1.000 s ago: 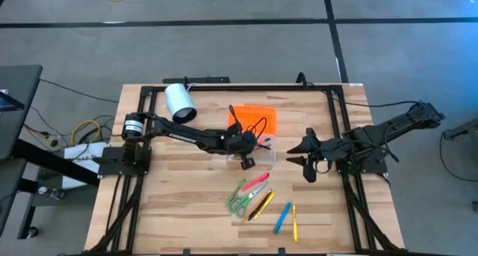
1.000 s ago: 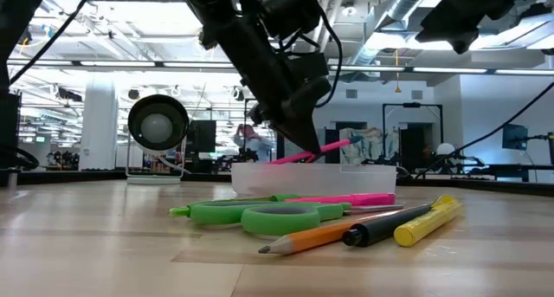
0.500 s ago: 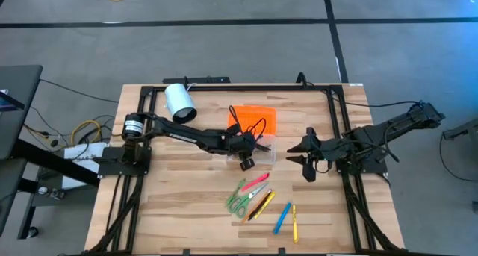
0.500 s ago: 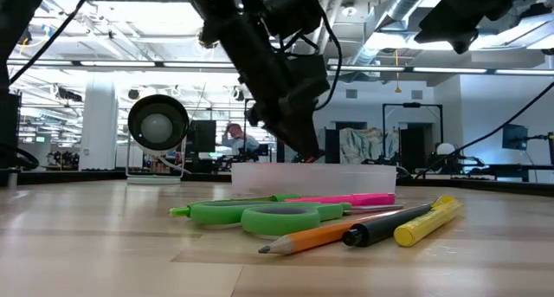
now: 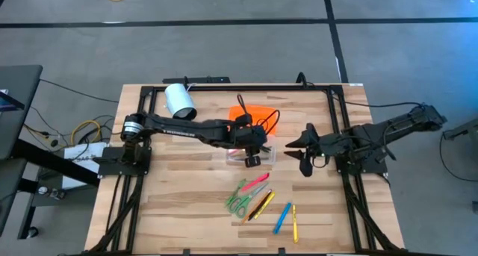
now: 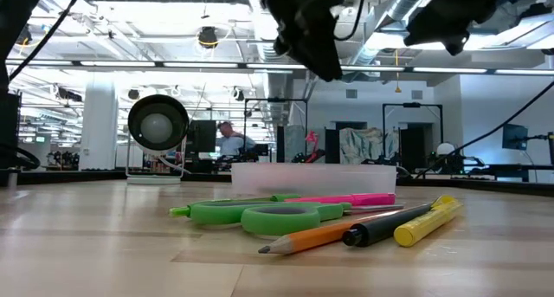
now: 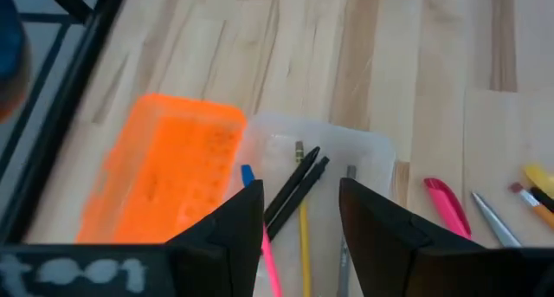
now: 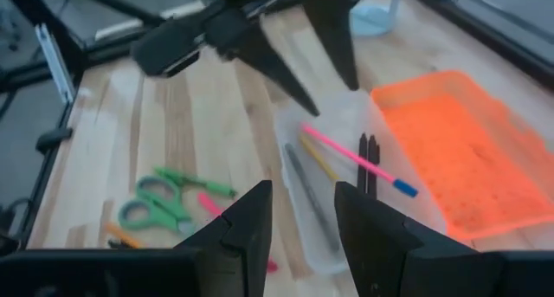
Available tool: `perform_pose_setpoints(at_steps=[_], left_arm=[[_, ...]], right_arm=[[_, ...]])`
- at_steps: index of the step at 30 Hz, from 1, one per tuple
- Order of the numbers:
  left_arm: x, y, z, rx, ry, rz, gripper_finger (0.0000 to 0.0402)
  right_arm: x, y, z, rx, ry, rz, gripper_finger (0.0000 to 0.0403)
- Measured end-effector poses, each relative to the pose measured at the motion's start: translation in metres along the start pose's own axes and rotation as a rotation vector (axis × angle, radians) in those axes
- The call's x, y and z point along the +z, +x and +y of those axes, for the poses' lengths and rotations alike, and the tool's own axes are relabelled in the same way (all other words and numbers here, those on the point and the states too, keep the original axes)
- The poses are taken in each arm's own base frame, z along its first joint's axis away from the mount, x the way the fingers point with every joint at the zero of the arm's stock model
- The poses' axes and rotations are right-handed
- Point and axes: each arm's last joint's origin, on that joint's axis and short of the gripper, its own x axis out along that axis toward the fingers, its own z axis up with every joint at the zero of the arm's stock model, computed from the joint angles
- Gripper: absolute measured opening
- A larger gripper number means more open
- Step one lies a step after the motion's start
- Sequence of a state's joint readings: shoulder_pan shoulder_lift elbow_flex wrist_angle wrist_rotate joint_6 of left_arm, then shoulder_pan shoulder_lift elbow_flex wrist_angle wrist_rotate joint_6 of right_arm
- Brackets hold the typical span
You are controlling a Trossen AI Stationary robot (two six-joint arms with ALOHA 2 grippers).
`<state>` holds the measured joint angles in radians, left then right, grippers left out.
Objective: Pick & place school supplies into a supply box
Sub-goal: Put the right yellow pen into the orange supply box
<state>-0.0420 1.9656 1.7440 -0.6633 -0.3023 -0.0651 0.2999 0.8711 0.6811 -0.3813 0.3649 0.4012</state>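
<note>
The clear supply box (image 7: 316,202) stands mid-table with its orange lid (image 7: 164,180) lying open on its far side. In it lie a pink pen (image 8: 355,158), two black pens (image 7: 294,189) and a yellow pencil (image 7: 303,232). My left gripper (image 5: 258,145) hovers open above the box, holding nothing. My right gripper (image 5: 302,154) waits open to the right of the box. Green-handled scissors (image 5: 237,200), a pink marker (image 5: 258,181), an orange pencil (image 6: 316,236), a black marker (image 6: 381,229) and a yellow marker (image 6: 428,221) lie flat on the table, nearer than the box.
A white cylinder (image 5: 179,102) lies on its side at the far left of the table. A blue pen (image 5: 282,217) and a yellow pen (image 5: 294,222) lie near the front edge. Black frame rails (image 5: 336,114) run along the table's sides.
My left gripper has opened and let go of the pink pen, which has dropped flat into the box. The gripper has then risen clear above the box.
</note>
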Motion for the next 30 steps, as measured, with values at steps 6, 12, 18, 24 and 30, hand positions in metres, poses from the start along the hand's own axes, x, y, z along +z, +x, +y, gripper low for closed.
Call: perform_pose_setpoints(at_steps=[6,12,18,24,30], left_arm=[[-0.003,-0.008,-0.006,-0.006,0.04,0.069,0.0142],[-0.013,-0.013,-0.019,-0.022,0.099,0.15,0.0142],[-0.02,-0.018,-0.029,-0.045,0.171,0.2,0.0142],[-0.026,-0.019,-0.027,-0.045,0.24,0.261,0.0142],[-0.032,-0.023,-0.017,-0.057,0.27,0.33,0.0142]], right_arm=[[0.007,0.002,-0.003,0.04,0.045,-0.039,0.012],[0.003,0.0,0.004,0.107,0.098,0.007,0.012],[-0.006,-0.004,0.017,0.147,0.139,0.052,0.012],[-0.018,-0.002,0.036,0.132,0.191,0.088,0.012],[-0.038,0.005,0.059,0.143,0.284,0.178,0.012]])
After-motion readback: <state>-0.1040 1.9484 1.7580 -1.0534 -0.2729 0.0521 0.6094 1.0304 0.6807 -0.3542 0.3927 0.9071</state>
